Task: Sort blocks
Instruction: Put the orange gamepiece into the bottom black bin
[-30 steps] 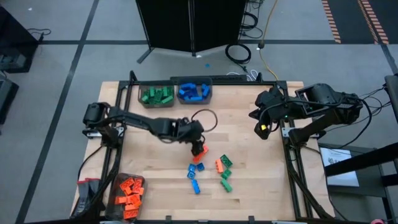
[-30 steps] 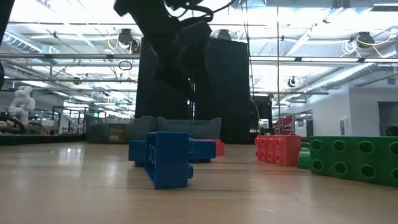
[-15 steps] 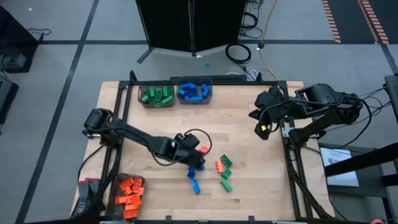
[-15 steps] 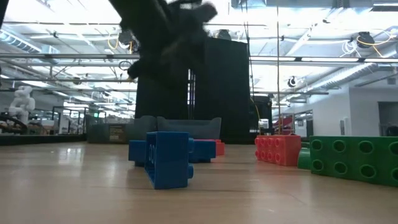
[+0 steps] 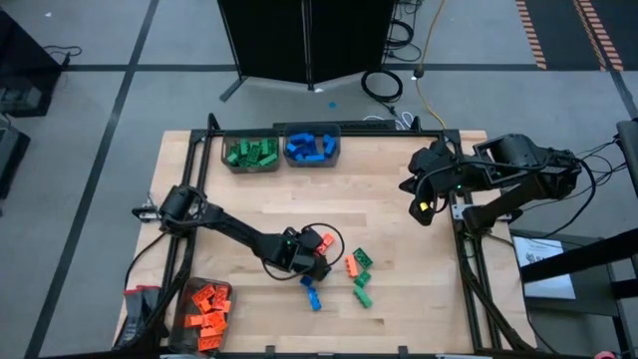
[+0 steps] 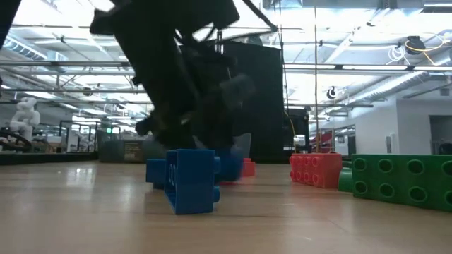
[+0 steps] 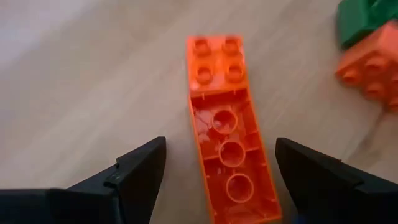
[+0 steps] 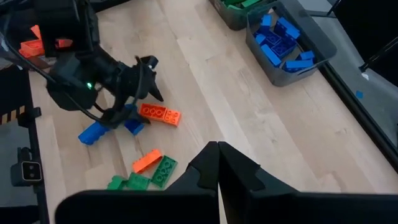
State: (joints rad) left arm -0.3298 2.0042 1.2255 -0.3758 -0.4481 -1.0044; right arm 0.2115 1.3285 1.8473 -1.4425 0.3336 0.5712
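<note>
My left gripper (image 7: 219, 163) is open and low over the table's middle (image 5: 312, 255). Its fingers stand on either side of a long orange block (image 7: 229, 155), apart from it. That block (image 5: 322, 241) lies upside down on the wood, hollow underside facing the wrist camera. Three blue blocks (image 5: 311, 289), another orange block (image 5: 352, 265) and three green blocks (image 5: 362, 278) lie loose toward the near edge. The low view shows a blue block (image 6: 191, 180) closest. My right gripper (image 8: 217, 152) is shut and waits above the table's right edge (image 5: 423, 205).
Grey bins stand at the far edge, one with green blocks (image 5: 249, 152) and one with blue blocks (image 5: 312, 147). A third bin with orange blocks (image 5: 206, 309) sits at the near left corner. Bare wood lies between the far bins and the loose blocks.
My left gripper has swung down and toward the table's near edge, its arm stretching lower across the wood. It has come down to the long orange block, which lies about where it was. One loose blue block has been knocked; the others have stayed put.
</note>
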